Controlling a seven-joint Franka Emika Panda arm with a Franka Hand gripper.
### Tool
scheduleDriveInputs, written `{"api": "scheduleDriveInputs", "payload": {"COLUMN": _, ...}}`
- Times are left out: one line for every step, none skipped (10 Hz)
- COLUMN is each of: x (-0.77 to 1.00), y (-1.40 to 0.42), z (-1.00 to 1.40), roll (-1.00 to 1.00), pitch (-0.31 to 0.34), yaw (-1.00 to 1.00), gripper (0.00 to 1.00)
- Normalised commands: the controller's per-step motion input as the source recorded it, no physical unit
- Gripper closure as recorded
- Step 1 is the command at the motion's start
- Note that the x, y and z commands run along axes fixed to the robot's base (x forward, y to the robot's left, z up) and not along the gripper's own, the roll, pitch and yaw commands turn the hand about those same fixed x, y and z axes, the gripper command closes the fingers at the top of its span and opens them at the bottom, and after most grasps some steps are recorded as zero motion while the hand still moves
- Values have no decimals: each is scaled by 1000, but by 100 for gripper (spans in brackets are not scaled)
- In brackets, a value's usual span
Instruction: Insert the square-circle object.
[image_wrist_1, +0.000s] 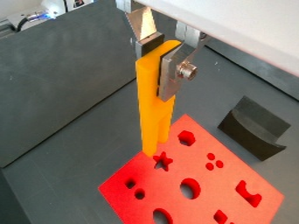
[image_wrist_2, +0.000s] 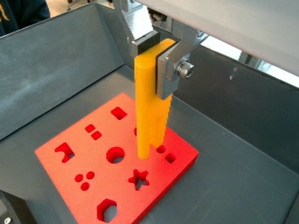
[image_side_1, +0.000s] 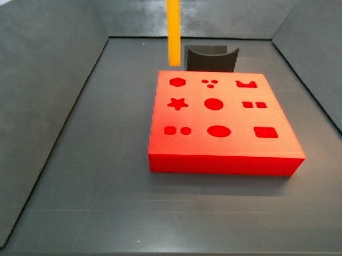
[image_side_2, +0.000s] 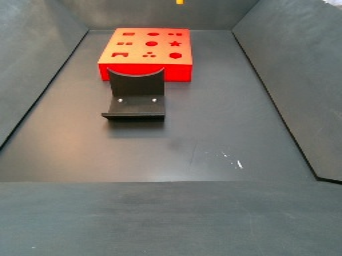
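— Orange-yellow, upright: we have the square-circle object (image_wrist_2: 149, 105) clamped in the gripper (image_wrist_2: 163, 66), its lower end hanging above the red block (image_side_1: 222, 130).

— Seated yet?

— No; by our judgement, aligning with its hole and pushing down remain.

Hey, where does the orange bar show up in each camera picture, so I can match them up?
Wrist view: orange bar upright in the gripper jaws, over the red block.
Wrist view: orange bar again central, above the block.
Side view: orange bar at top, above the block.
Side view: only its tip at the top edge.
Shared landmark: the red block.
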Motion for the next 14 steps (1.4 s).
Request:
{"api": "scheduleDriveInputs", "payload": {"x": 0, "y": -60, "z": -137, "roll": -137, "pitch": -94, "yaw": -974, "gripper": 100}}
{"api": "scheduleDriveInputs", "payload": {"x": 0, "y": -57, "z": -151, "roll": -121, "pitch": -107, "yaw": -994, "gripper": 100}}
{"api": "scheduleDriveInputs", "payload": {"x": 0, "y": -51, "z": -157, "roll": -113, "pitch": -109, "yaw": -1000, "gripper": 100}}
{"api": "scheduleDriveInputs", "payload": {"x": 0, "y": -43, "z": -149, "roll": -100, "pitch": -93, "yaw": -1000, "gripper": 100}}
{"api": "scheduleDriveInputs", "payload": {"x": 0, "y": -43, "z": -149, "roll": -100, "pitch": -93, "yaw": -1000, "gripper": 100}}
{"api": "scheduleDriveInputs", "payload": {"x": 0, "y": -40, "z": -171, "roll": -96, "pitch": -106, "yaw": -1000, "gripper": 100}}
{"api": "scheduleDriveInputs", "payload": {"x": 0, "y": -43, "z": -254, "roll": -51, "pitch": -73, "yaw": -1000, "gripper": 100}}
{"api": "scheduleDriveInputs", "payload": {"x": 0, "y": -49, "z": -343, "roll": -16, "pitch": -53, "yaw": -1000, "gripper": 100}}
{"api": "scheduleDriveInputs", "payload": {"x": 0, "y": -49, "z": -340, "roll": -14, "pitch": -36, "yaw": -1000, "gripper": 100}}
{"api": "scheduleDriveInputs", "payload": {"x": 0, "y": -43, "z": -300, "roll": -20, "pitch": 0, "yaw": -1000, "gripper": 100}}
{"api": "scheduleDriveInputs", "payload": {"x": 0, "y": -37, "z": -297, "roll": -23, "pitch": 0, "yaw": -1000, "gripper": 100}}
{"api": "scheduleDriveInputs", "payload": {"x": 0, "y": -14, "z": -71, "roll": -69, "pitch": -9, "yaw": -1000, "gripper": 100}}
{"api": "scheduleDriveInputs", "payload": {"x": 0, "y": -103, "z": -9, "roll": -66, "pitch": -81, "yaw": -1000, "gripper": 100}}
{"api": "scheduleDriveInputs", "payload": {"x": 0, "y": -117, "z": -40, "roll": -49, "pitch": -73, "yaw": -1000, "gripper": 100}}
